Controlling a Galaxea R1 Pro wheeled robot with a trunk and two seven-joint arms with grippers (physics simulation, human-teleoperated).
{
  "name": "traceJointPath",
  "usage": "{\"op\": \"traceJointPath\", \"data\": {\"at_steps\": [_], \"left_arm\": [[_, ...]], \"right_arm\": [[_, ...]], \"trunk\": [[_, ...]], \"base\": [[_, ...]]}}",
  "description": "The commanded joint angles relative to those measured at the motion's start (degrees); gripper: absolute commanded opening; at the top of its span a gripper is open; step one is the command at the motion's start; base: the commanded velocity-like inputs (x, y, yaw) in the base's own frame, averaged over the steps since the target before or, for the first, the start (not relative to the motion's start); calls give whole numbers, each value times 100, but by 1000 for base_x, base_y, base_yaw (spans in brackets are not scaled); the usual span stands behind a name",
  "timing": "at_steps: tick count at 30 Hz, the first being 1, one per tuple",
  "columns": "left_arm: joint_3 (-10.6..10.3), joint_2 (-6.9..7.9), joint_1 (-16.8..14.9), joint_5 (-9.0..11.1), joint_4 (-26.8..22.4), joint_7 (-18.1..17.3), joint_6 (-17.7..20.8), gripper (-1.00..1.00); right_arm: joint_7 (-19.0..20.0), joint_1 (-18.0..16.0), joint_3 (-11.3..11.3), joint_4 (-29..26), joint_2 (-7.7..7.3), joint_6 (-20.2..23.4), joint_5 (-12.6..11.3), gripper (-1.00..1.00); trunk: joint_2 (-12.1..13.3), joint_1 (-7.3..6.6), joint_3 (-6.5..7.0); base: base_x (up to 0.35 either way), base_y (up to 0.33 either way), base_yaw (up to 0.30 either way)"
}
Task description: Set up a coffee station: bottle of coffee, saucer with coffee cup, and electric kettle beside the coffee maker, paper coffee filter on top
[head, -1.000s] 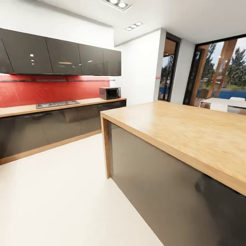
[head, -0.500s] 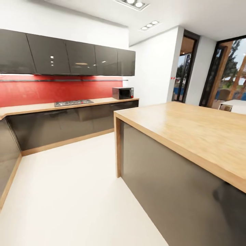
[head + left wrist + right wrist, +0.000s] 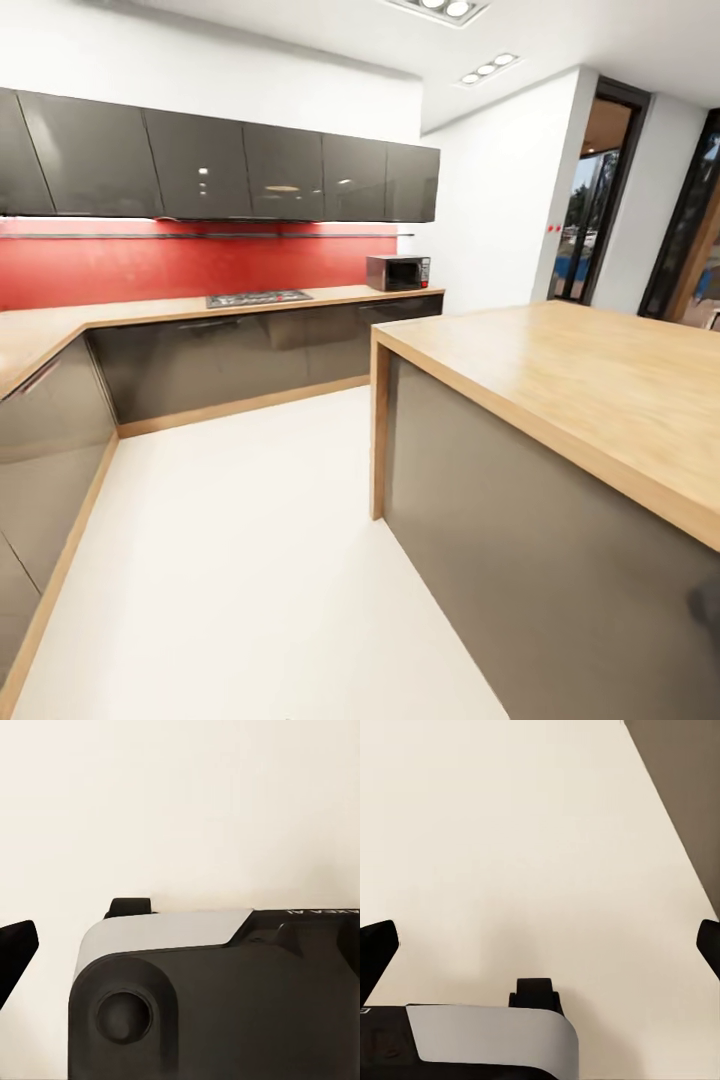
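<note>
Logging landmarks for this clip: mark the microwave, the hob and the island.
microwave (image 3: 397,272), head view, on its dark door.
hob (image 3: 258,298), head view, middle of the cooktop plate.
island (image 3: 560,365), head view, bare wooden top.

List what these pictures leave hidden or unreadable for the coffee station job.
- Head view: the microwave and cooktop on the back counter are too far off for detail.
- Head view: the island runs off the right edge, so its far end is cut off.
- Left wrist view: the robot's base blocks much of the floor.
- Right wrist view: the right gripper shows fingertips at the edges, holding nothing.
</note>
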Motion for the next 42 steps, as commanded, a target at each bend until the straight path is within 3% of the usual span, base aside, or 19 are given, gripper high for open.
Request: {"op": "traceJointPath", "data": {"at_steps": [1,22,42], "left_arm": [[2,-1,1,-2,-5,3,-10,100],[7,-1,1,5,-5,3,-10,100],[11,-1,1,2,-5,3,-10,100]], "right_arm": [[-2,-3,-2,4,0,-19,2,100],[1,5,6,8,0,-23,4,100],[-10,6,7,5,9,-30,10,100]], "trunk": [[-3,0,-5],[-3,0,-5],[-3,0,-5]], "base": [[0,0,245],[55,-72,167],[3,-4,267]]}}
